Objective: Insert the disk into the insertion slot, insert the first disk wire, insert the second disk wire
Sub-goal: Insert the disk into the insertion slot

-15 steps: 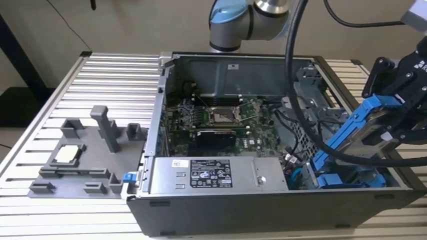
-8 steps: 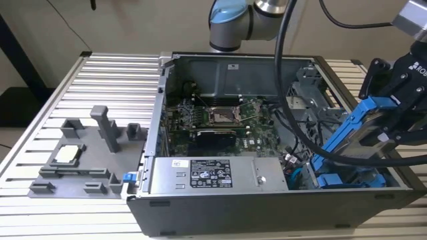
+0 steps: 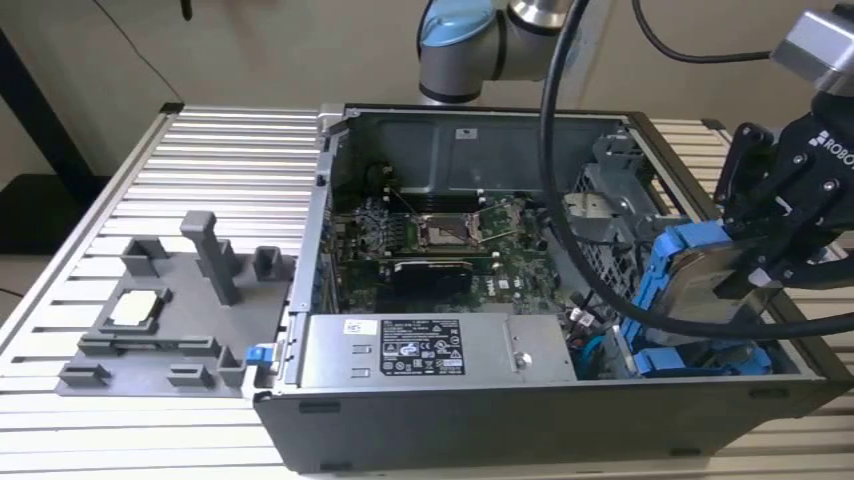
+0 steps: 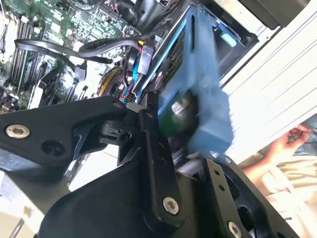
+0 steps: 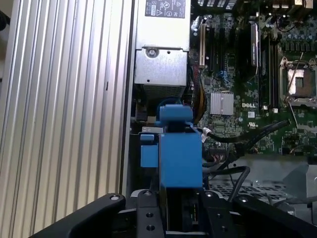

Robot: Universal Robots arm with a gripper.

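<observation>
Disk (image 3: 694, 270) on edge, long axis near-upright

The disk (image 3: 690, 268) is a silver-grey drive clipped in a bright blue carrier frame. It is clamped in the gripper (image 3: 758, 272) and raised clear of the PC case (image 3: 441, 440) floor. It stands on edge, slightly tilted, over the case's open end at the exterior view's right. The insertion slot cannot be distinguished.

The disk (image 3: 705, 268) is silver-grey, framed bright blue; the PC case (image 3: 441, 440) is dark grey, the motherboard (image 3: 400, 235) inside green.
</observation>
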